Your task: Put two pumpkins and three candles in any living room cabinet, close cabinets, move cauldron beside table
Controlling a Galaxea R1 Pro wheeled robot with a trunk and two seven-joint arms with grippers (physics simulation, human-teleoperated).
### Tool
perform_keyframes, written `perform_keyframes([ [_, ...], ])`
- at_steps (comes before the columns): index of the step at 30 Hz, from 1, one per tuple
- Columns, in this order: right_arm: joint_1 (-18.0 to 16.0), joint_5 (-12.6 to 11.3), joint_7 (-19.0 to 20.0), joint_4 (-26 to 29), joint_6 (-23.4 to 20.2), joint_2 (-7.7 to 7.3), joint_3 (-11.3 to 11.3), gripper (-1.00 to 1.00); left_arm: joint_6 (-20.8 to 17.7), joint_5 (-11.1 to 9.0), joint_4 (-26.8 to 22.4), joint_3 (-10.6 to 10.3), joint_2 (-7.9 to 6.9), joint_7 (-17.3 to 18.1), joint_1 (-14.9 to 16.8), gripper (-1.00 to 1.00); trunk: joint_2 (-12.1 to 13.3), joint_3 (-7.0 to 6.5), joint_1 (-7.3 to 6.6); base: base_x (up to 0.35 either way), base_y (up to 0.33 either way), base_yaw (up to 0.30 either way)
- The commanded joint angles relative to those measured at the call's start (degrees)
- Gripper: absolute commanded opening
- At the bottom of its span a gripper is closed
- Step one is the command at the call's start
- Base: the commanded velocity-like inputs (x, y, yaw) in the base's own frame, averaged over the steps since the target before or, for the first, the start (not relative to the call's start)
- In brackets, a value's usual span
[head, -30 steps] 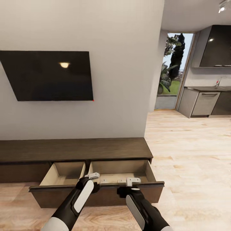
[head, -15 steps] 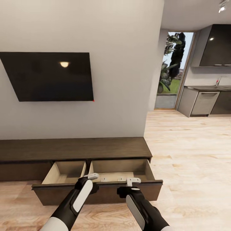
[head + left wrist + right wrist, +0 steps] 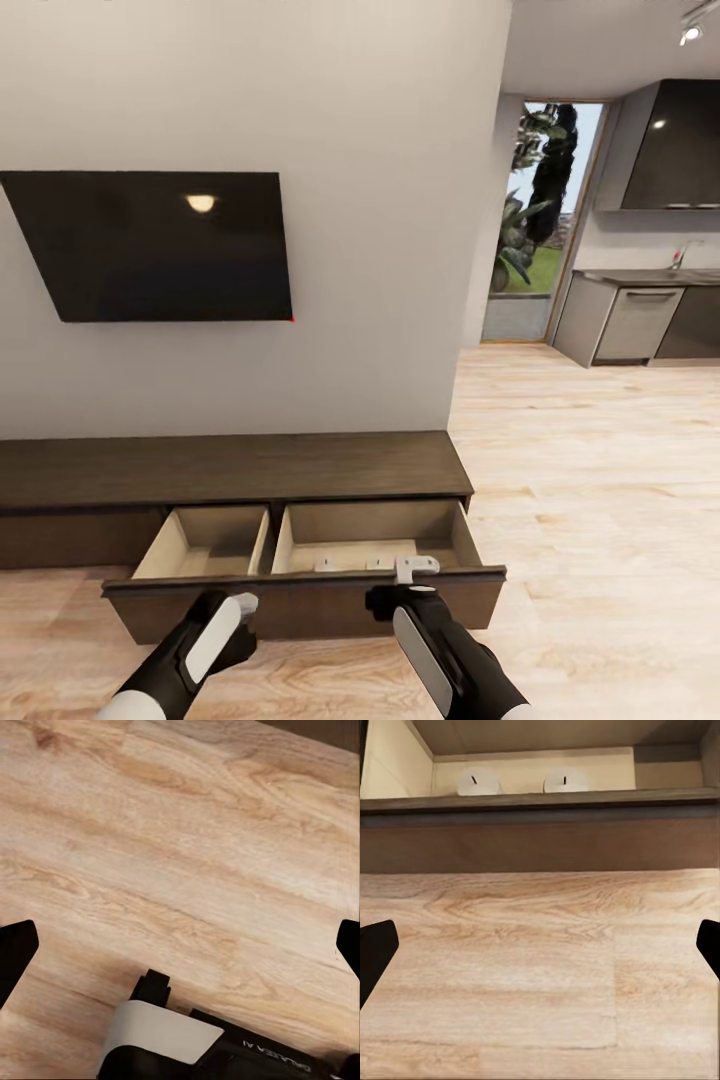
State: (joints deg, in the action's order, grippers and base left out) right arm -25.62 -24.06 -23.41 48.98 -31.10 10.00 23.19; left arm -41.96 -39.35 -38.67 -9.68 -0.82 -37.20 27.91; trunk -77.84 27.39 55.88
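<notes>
Candles (image 3: 478, 782) sit in the pulled-out drawer (image 3: 300, 590) of the dark-brown cabinet (image 3: 230, 467) under the wall television (image 3: 150, 245); I see two of them from my right wrist, side by side just behind the front panel. My right gripper (image 3: 415, 568) hangs just at the drawer front, spread and empty. My left gripper (image 3: 180, 945) is spread and empty too, over the wood floor (image 3: 187, 855).

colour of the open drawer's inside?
Light beige inside the drawer, set against the dark-brown cabinet. Clearest in the head view.
</notes>
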Motion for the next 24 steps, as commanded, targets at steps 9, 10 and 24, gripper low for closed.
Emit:
perform_keyframes([
  [9, 0.0, -0.59, -0.59, -0.5, -0.55, 0.0, 0.29, 1.0, 5.21, 0.07, 9.78, -0.64, -2.46, 4.06, 0.04, 1.0, 3.58, -1.56, -1.98, 0.0, 0.0, 0.0],
  [10, 0.05, -0.59, -0.54, -0.66, -0.42, 0.0, 0.32, 1.0, 6.17, 0.15, 10.99, -0.77, -2.48, 4.37, 0.04, 1.0, 3.99, -1.74, -2.2, 0.0, 0.0, 0.0],
  [24, 0.4, -0.33, -0.04, -11.55, 7.61, 0.0, 0.47, 1.0, 12.79, 1.19, 14.4, -1.73, -2.7, 7.5, -0.13, 1.0, 9.6, -4.25, -5.28, 0.0, 0.0, 0.0],
])
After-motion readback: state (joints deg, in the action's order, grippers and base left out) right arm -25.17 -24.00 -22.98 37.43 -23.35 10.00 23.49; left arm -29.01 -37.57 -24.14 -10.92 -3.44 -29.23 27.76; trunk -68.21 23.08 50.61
